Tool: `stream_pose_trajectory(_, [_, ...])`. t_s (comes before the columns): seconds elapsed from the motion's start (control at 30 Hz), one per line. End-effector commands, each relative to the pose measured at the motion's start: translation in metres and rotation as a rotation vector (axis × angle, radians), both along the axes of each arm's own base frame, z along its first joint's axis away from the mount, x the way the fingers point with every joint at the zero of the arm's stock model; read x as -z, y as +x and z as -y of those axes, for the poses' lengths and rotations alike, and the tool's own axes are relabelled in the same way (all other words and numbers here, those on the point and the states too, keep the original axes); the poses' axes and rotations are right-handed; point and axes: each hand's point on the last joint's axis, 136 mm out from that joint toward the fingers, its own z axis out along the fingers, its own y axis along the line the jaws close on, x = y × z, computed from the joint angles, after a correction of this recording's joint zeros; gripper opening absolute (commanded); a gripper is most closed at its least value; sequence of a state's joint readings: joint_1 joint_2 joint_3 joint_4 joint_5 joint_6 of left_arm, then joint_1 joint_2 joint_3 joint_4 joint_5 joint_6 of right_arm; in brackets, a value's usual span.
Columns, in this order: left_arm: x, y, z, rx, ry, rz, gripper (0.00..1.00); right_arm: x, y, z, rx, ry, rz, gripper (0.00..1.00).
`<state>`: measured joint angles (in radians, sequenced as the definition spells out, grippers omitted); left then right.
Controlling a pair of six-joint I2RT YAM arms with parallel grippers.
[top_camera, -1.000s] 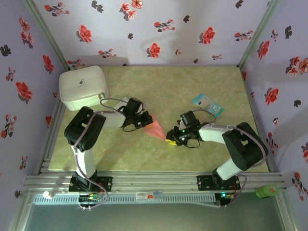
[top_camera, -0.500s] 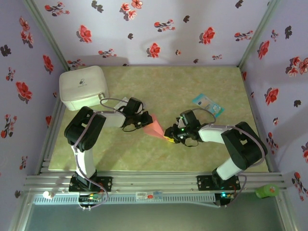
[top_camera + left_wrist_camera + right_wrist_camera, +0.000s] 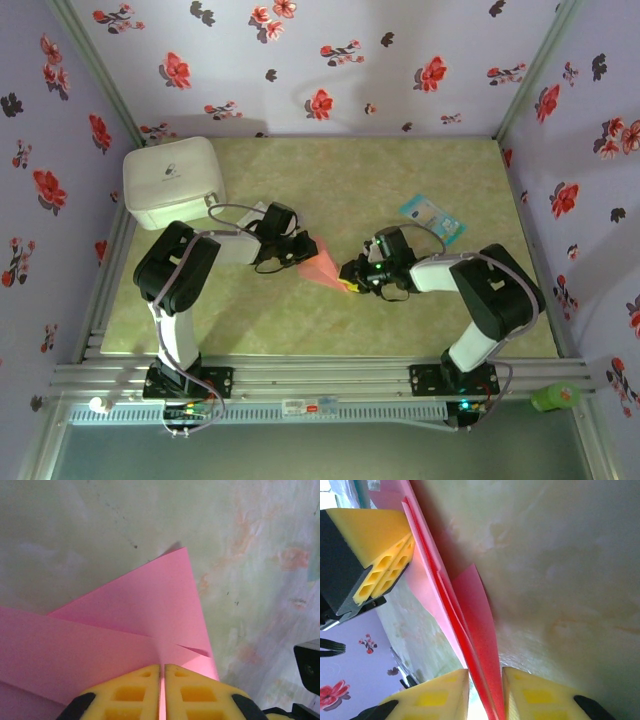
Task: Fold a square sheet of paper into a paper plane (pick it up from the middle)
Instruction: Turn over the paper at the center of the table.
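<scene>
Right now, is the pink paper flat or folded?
Folded. The salmon-pink paper shows overlapping layers with creased edges, tapering to a point, pinched by the left tool and right tool.

You see pink paper (image 3: 322, 266), yellow pads (image 3: 135, 690), a mottled green-beige counter (image 3: 350, 180), a white box (image 3: 172, 180), and lilac walls (image 3: 400, 30) with red flowers.
</scene>
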<state>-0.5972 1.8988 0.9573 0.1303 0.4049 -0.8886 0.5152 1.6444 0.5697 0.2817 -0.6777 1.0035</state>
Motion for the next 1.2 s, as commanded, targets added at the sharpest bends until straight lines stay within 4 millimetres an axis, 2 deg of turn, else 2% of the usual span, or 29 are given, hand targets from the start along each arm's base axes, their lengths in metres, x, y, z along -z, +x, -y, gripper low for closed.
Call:
stream_pose_trajectory(0.0, [0.011, -0.009, -0.012, -0.024, 0.049, -0.076, 0.14, -0.01, 0.008, -0.008, -0.027, 0.057, 0.032, 0.23])
stream_pose_trajectory(0.17, [-0.011, -0.004, -0.007, -0.022, 0.022, -0.038, 0.19, -0.01, 0.005, -0.007, -0.062, 0.045, 0.039, 0.16])
stream_pose_trajectory(0.33, [-0.043, 0.003, -0.004, -0.02, -0.006, 0.022, 0.25, -0.013, 0.003, -0.006, -0.079, 0.059, 0.048, 0.12])
stream_pose_trajectory(0.43, [-0.062, 0.004, -0.007, -0.024, 0.001, 0.062, 0.25, -0.018, 0.002, -0.005, -0.087, 0.058, 0.065, 0.07])
stream_pose_trajectory(0.63, [-0.1, 0.002, -0.021, -0.063, -0.002, 0.154, 0.27, -0.034, 0.002, 0.004, -0.108, 0.007, 0.14, 0.06])
stream_pose_trajectory(0.8, [-0.124, -0.006, -0.039, -0.09, 0.008, 0.24, 0.29, -0.051, 0.0, 0.03, -0.145, -0.181, 0.261, 0.04])
stream_pose_trajectory(0.97, [-0.134, -0.012, -0.067, -0.144, 0.013, 0.306, 0.29, -0.067, 0.0, 0.073, -0.133, -0.426, 0.386, 0.03])
stream_pose_trajectory(1.17, [-0.15, -0.025, -0.091, -0.138, 0.039, 0.411, 0.34, -0.096, -0.001, 0.098, -0.179, -0.653, 0.595, 0.01])
